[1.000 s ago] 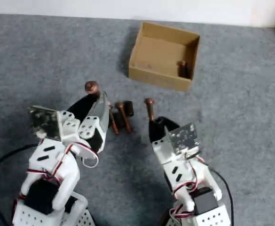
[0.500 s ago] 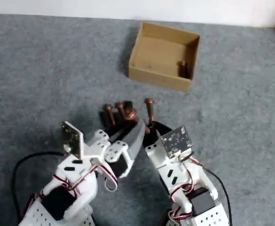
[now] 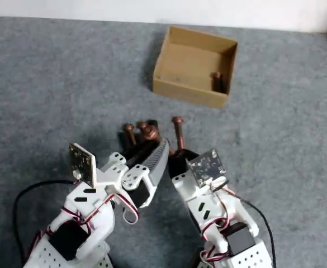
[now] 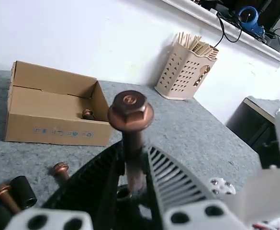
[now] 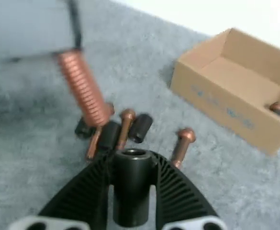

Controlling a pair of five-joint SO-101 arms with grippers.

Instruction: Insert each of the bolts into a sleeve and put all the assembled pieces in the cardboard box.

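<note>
My left gripper is shut on a copper bolt and holds it head up. In the high view that bolt sits at the left gripper tips, right beside the right gripper. My right gripper is shut on a black sleeve with its open end up. The bolt's threaded shaft hangs tilted, just above and to one side of the sleeve. The cardboard box stands open at the back with one assembled piece inside.
Loose bolts and black sleeves lie on the grey carpet between the grippers and the box. A beige holder of sticks stands by the wall, far from the work.
The left arm has swung right and drawn back with the bolt, bringing it up against the right gripper. The right gripper has shifted slightly left with its sleeve.
</note>
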